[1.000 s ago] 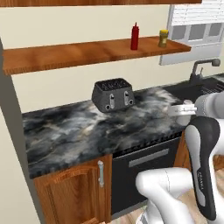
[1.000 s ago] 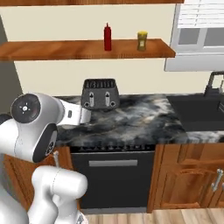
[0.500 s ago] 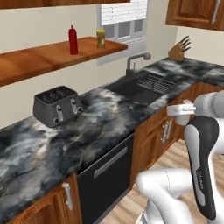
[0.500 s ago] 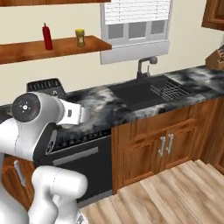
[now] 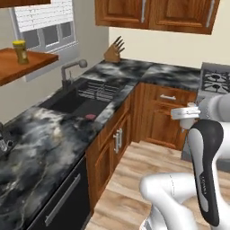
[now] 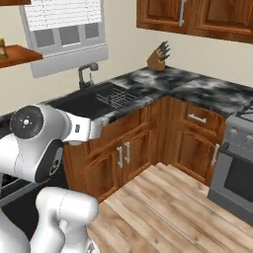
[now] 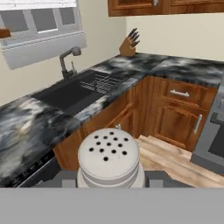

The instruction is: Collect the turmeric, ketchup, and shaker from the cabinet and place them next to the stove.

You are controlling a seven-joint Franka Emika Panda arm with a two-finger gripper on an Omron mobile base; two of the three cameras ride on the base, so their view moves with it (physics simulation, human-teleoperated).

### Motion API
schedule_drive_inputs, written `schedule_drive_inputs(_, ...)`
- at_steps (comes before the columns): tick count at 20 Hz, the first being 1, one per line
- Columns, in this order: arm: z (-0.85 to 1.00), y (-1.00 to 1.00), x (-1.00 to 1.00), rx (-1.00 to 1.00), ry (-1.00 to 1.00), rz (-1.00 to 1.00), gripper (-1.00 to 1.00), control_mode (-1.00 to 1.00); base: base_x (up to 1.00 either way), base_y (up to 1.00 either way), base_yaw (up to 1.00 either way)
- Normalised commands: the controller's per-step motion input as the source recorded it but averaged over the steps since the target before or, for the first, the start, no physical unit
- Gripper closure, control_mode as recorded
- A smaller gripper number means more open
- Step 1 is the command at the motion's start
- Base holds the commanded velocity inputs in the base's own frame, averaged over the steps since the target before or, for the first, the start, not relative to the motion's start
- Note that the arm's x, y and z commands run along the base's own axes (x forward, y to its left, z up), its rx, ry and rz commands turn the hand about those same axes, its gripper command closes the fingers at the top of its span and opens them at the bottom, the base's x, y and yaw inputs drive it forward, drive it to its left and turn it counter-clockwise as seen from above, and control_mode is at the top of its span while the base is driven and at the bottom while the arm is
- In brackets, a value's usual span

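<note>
The pale shaker [image 7: 109, 158], its rounded top dotted with holes, stands upright low in the hand view, and my gripper [image 7: 110, 182] is shut on it. A jar with a yellow lid, the turmeric [image 5: 19, 50], stands on the reddish-brown shelf board of the cabinet [image 5: 27, 67] at the far left, well away from my hand. At the right edge is the grey steel stove [image 5: 216, 81], also the stove [image 6: 236, 148], with black grates and an oven front. The ketchup is out of view.
A dark sink [image 5: 75, 99] with a faucet [image 5: 71, 72] is set into the black marbled counter [image 5: 40, 143]. A knife block [image 5: 113, 52] stands in the corner. Wooden cupboards [image 6: 123, 153] line a pale plank floor [image 6: 168, 207].
Both base views have swung right, so the camera has moved. The red bottle and most of the toaster have left the picture; the sink, knife block, corner counter and stove have come in.
</note>
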Motion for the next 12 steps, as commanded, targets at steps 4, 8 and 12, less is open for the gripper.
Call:
schedule_drive_inputs(4,0.00,0.00,0.00,0.00,0.00,0.00,1.00,1.00,0.37,-0.65,-0.53)
schedule_drive_inputs(8,0.00,0.00,0.00,0.00,0.00,0.00,1.00,1.00,0.47,-0.64,-0.49)
schedule_drive_inputs(12,0.00,0.00,0.00,0.00,0.00,0.00,1.00,1.00,0.57,-0.61,-0.43)
